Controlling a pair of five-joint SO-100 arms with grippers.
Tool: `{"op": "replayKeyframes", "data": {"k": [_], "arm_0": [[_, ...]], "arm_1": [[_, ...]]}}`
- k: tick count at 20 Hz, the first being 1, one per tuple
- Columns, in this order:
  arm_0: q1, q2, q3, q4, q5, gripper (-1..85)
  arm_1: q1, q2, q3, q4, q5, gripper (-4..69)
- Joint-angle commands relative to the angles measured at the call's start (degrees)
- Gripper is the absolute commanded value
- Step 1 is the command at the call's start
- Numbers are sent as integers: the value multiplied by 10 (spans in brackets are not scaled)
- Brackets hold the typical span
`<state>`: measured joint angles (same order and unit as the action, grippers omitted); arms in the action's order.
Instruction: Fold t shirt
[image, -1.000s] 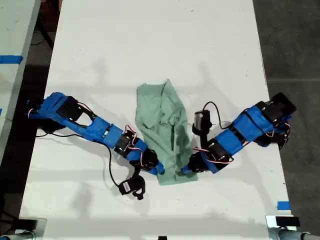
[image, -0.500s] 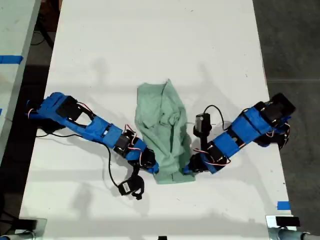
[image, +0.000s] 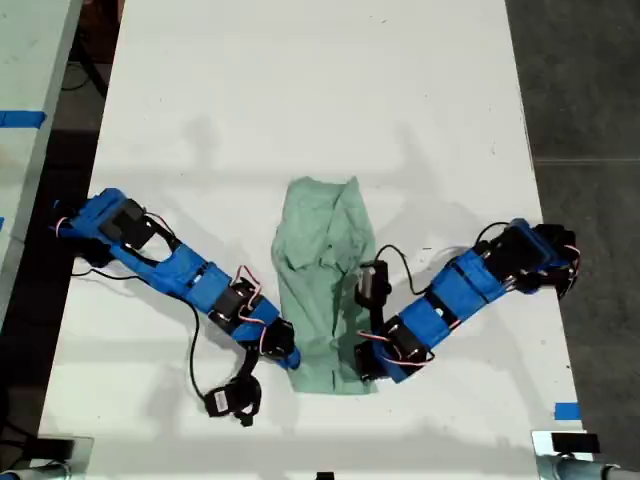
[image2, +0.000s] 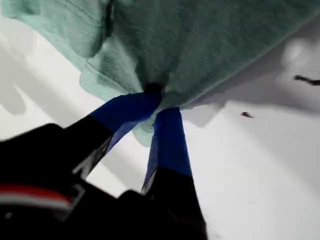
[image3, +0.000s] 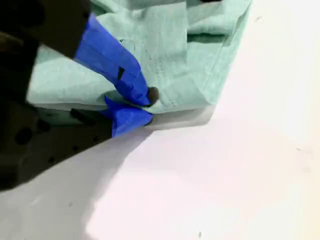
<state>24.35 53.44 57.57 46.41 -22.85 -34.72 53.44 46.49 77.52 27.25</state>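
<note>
Exterior view: wrinkled pale mint-green cloth t shirt (image: 325, 280) lying lengthwise at the middle of the white table (image: 300, 90), bunched narrow, near hem between the two blue arms. Hem corner toward the exterior view's left pinched at the tip of one arm, corner toward the exterior view's right pinched at the tip of the other; which arm is first or second not clear from the wrist views. First wrist view: my first gripper (image2: 155, 102) clamped on a gathered edge of the shirt (image2: 190, 45), blue-taped fingers (image2: 127, 112) meeting at the fabric, cloth raised off the table with shadow beneath. Second wrist view: my second gripper (image3: 135, 102) closed on the folded edge of the shirt (image3: 200, 65), one blue finger (image3: 107, 55) above the cloth, one below, fabric lying flat on the table surface beside it.
</note>
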Motion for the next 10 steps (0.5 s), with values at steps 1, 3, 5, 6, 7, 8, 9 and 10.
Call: {"op": "replayKeyframes", "data": {"k": [1, 3, 5, 6, 7, 8, 9, 10], "arm_0": [[38, 137, -8, -5, 21, -3], [23, 217, 24, 17, 24, -3], [-13, 274, 43, 69, 20, -3], [-34, 303, 68, 97, 19, -3], [-55, 337, 102, 114, 19, -3], [-76, 378, 153, 116, 20, -3], [-94, 422, 208, 110, 22, -3], [-112, 467, 260, 106, 20, -3]], "arm_1": [[-18, 70, -46, 40, -12, -7], [10, 134, -38, 43, -68, -7], [49, 201, -35, 50, -130, -7], [76, 235, -30, 57, -162, -8], [105, 269, -22, 78, -177, -8], [140, 306, 4, 81, -201, -8], [172, 347, 44, 80, -220, -8], [208, 386, 88, 72, -243, -8]]}}
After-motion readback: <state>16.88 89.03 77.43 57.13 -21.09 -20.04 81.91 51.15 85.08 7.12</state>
